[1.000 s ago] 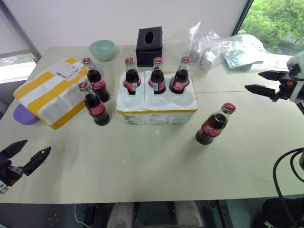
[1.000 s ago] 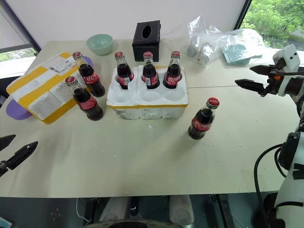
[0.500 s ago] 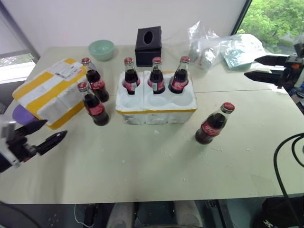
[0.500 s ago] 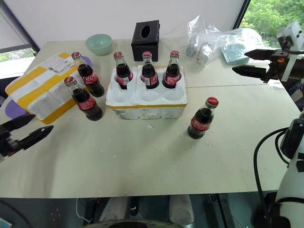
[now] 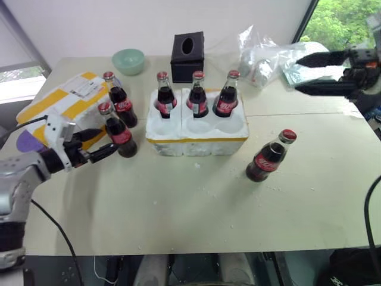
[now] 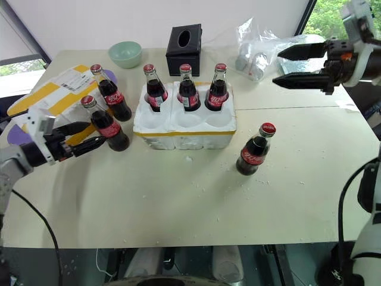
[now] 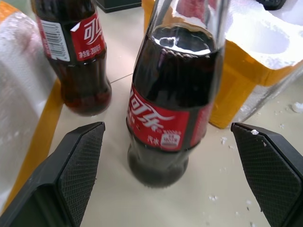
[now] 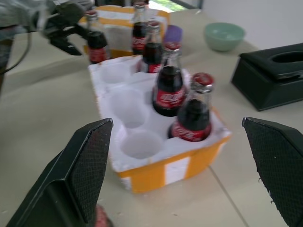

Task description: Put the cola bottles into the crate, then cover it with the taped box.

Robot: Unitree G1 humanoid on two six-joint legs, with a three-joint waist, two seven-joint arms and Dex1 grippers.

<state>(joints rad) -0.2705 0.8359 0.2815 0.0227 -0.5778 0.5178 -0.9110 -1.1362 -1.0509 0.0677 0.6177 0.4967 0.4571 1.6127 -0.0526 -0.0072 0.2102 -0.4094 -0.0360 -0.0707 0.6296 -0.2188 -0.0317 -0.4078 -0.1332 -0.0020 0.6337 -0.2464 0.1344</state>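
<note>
Currently the left gripper (image 5: 101,150) stands with both fingers spread wide, holding nothing, level with the nearer loose cola bottle (image 5: 118,131); in the left wrist view that bottle sits centred between the fingers (image 7: 78,156), which suits a side grasp on the body. A second loose bottle (image 5: 121,102) stands just behind it, beside the taped box (image 5: 62,114), whose white shipping label is too small to read. The crate (image 5: 196,140) holds three bottles (image 5: 197,96) in its far row; the three near wells are empty. A sixth bottle (image 5: 269,156) stands apart on the table (image 5: 178,208). The right gripper (image 6: 284,65) is likewise released and empty, raised above the table's far right. Bottle labels carry white Chinese script, probably Coca-Cola's.
</note>
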